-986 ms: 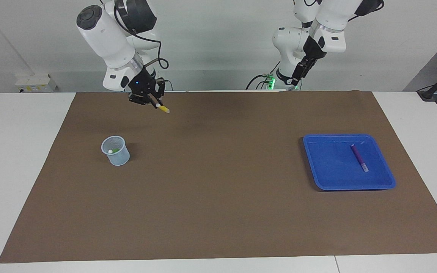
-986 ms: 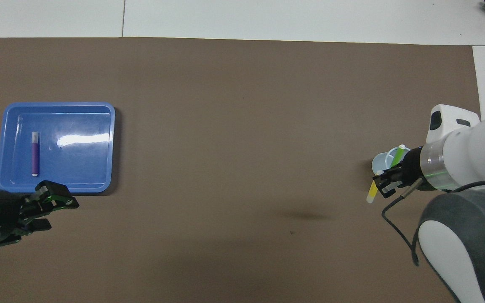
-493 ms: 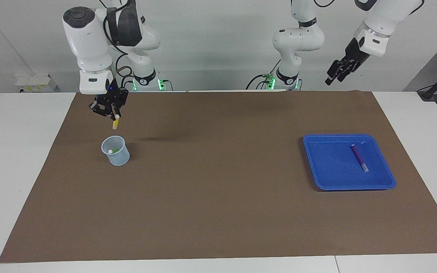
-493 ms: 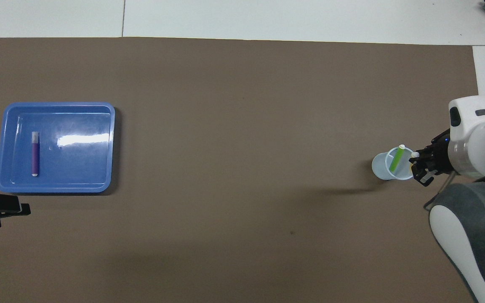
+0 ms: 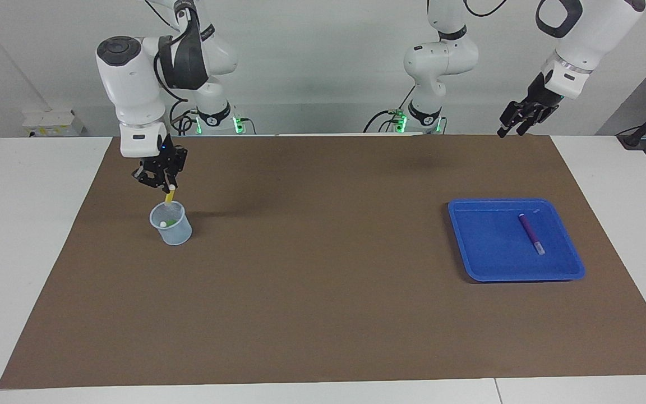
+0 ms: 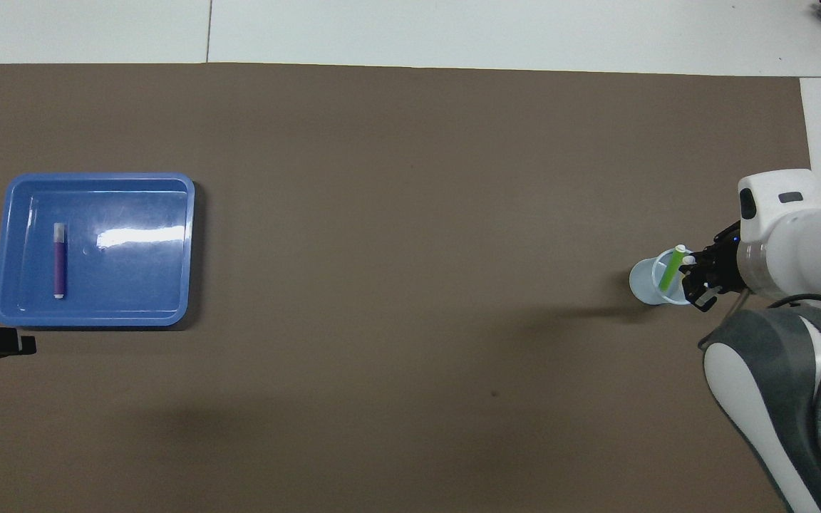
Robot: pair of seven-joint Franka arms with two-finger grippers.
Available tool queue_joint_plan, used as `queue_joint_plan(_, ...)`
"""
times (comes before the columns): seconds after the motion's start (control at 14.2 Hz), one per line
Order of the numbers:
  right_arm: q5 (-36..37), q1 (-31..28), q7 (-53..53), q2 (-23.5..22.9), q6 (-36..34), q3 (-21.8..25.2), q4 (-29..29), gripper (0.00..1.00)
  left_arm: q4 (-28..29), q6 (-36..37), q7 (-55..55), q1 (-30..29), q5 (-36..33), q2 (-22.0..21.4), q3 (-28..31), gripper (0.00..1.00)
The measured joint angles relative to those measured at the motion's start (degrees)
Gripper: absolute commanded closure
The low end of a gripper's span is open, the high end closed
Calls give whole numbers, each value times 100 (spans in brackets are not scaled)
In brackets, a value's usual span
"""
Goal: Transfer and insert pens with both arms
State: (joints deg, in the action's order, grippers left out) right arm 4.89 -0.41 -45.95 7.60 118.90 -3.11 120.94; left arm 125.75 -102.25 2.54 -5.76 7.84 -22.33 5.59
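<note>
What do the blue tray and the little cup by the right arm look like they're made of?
Blue tray: probably glossy moulded plastic; a bright glare patch shows on its floor in the overhead view, and its corners are rounded. Cup: pale blue, seemingly thin translucent plastic or fine mesh; the green pen shows faintly through its wall. I can't tell which.

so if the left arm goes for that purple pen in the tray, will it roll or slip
The purple pen looks round and slim, so a nudge would probably roll it across the glossy blue tray; the raised rim should stop it. It looks stiff and light. Its smooth barrel might slip in a loose pinch.
</note>
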Motion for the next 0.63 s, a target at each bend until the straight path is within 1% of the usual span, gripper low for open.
queue_joint_plan(0.07,0,-23,-1,-61,82,1,17,78,3,-146,144,-61,0,112,-1,34)
queue_joint_plan(0.14,0,-32,-1,-109,110,1,23,37,5,-286,241,-119,-1,230,1,34)
queue_joint_plan(0.21,0,-34,-1,-139,113,1,23,22,7,-423,337,-168,-1,359,4,34)
queue_joint_plan(0.28,0,-38,-1,-147,113,1,23,5,8,-543,431,-206,-1,479,1,34)
queue_joint_plan(0.35,0,-46,-1,-146,113,0,22,0,8,-651,507,-234,-2,592,1,34)
queue_joint_plan(0.63,0,-58,-2,-143,10,0,-12,0,11,-1191,877,-394,-3,1047,2,34)
